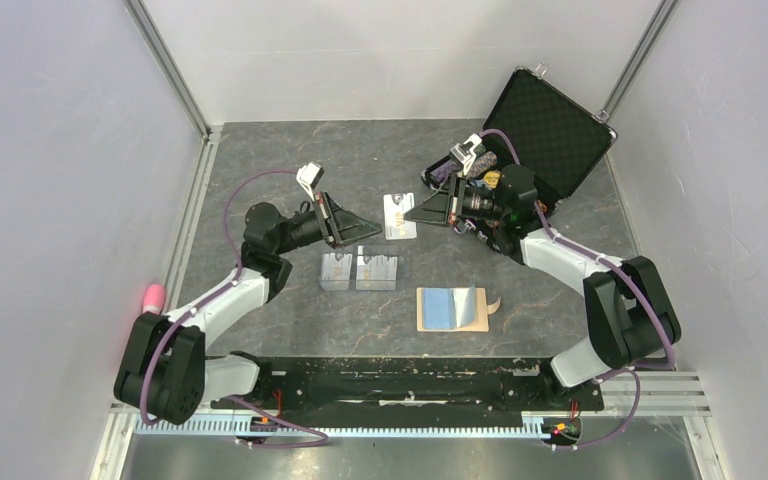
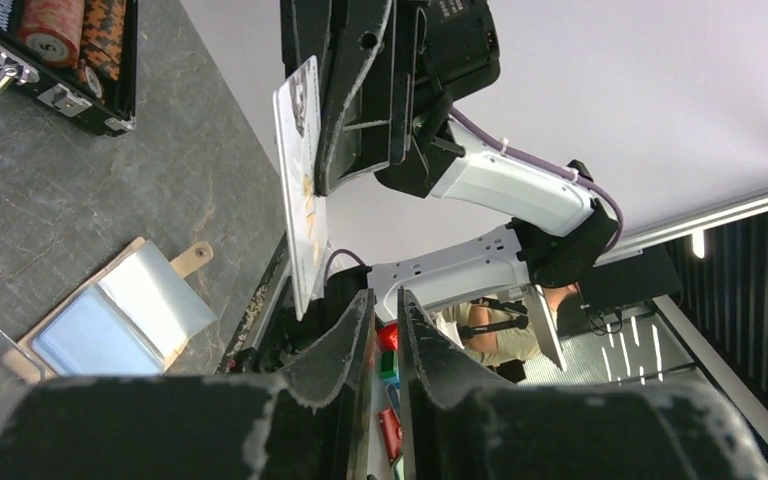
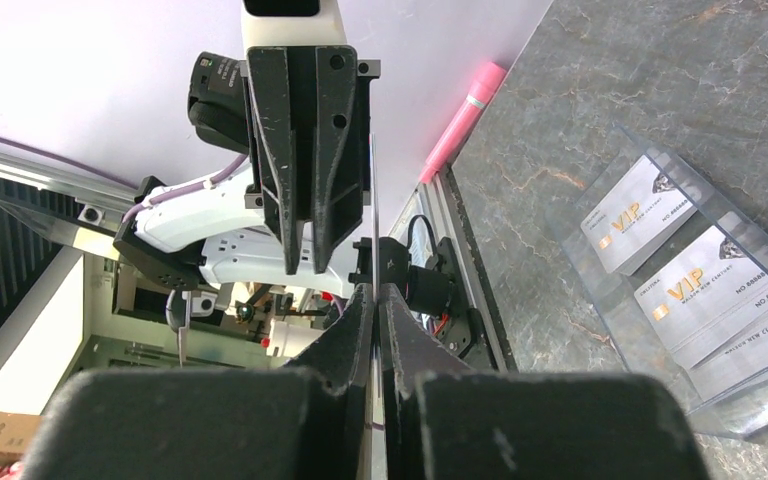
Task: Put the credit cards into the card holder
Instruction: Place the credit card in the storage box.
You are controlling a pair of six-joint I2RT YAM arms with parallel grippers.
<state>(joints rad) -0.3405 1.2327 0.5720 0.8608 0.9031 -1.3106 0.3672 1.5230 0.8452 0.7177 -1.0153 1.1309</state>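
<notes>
Right pincer (image 1: 413, 213) clamped on one credit card (image 1: 398, 216) mid-surface | left pincer (image 1: 374, 226) nearly closed, empty, just beside it | card holder (image 1: 452, 308) open, nearer bases | step: likely carrying the card over | next: line its edge up with a blue pocket.

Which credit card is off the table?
The card held upright by the right end effector; the others rest in a clear stand, ungripped.
</notes>
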